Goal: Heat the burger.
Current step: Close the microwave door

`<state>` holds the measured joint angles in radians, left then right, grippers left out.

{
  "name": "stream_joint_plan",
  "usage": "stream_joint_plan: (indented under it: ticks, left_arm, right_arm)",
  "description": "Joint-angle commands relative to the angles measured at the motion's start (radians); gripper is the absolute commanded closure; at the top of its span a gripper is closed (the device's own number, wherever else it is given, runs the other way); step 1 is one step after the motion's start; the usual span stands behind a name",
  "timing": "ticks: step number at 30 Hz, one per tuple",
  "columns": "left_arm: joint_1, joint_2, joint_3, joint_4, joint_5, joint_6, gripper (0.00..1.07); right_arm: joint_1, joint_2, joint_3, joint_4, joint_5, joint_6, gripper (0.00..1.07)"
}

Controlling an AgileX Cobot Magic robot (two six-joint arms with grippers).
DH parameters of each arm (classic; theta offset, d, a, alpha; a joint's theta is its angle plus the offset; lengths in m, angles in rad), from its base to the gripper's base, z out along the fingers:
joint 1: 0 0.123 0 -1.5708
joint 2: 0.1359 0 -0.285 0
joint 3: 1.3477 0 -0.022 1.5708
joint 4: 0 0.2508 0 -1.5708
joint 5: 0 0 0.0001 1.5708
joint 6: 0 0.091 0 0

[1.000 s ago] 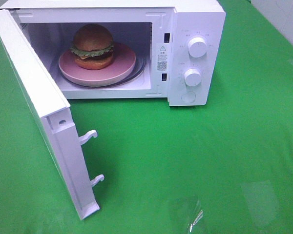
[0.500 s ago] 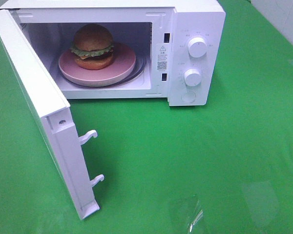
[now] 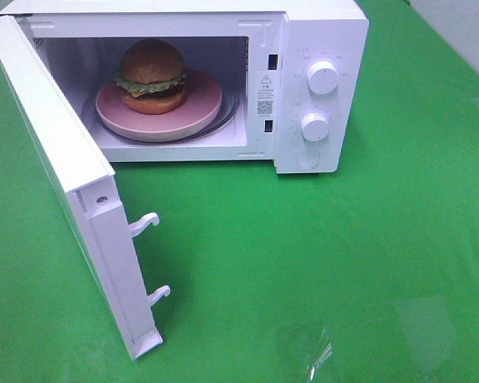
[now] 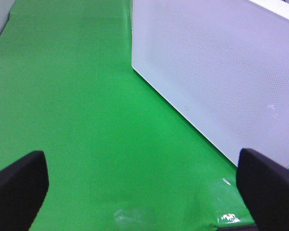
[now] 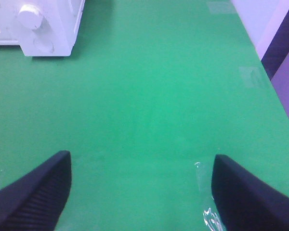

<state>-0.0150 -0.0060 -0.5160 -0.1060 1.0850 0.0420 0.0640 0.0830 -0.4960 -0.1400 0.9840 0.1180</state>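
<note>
Inside the cavity of the white microwave oven [image 3: 319,32], the burger [image 3: 151,76] sits upright on a pink plate [image 3: 203,112], which rests on the turntable; the burger lies towards the rear left of the plate. The oven door [image 3: 56,159] stands wide open on its left-hand hinge, with two latch hooks [image 3: 146,223] projecting from its free edge. Neither arm appears in the high view. The left gripper [image 4: 143,188] hovers above the green cloth [image 3: 343,255] with its fingers spread wide and nothing between them; its camera looks at the outer face of the door, near but not touching. The right gripper [image 5: 144,190] is likewise released and empty, over bare cloth, well apart from the control panel. Loading appears complete, so the step in hand is judged to be closing the door. Apply the left gripper to the outer face close to the free edge, away from the hinge, where the push has the most leverage. Follow the door's arc rather than pushing straight, and press until both hooks seat in the latch slots [image 3: 269,60]. Keep the fingers clear of the closing gap. Push steadily so that the oven body does not slide on the cloth. The upper knob [image 3: 323,77] and lower knob [image 3: 314,125] are best left for the right gripper afterwards.
</note>
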Motion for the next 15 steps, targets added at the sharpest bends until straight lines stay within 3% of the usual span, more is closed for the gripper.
stream_joint_plan:
  ticks: [1,4,15]
  left_arm:
    - [-0.001,-0.015,0.001,-0.006,-0.014,0.001,0.09]
    - [-0.001,-0.015,0.001,-0.005,-0.014,0.001,0.09]
    - [-0.001,-0.013,0.001,-0.005,-0.014,0.001,0.09]
  right_arm:
    - [-0.018,-0.049,0.005,0.009,-0.023,0.012,0.31]
    - [-0.034,-0.117,0.005,0.010,-0.023,0.014,0.31]
    - [-0.038,-0.114,0.005,0.009,-0.023,0.015,0.31]
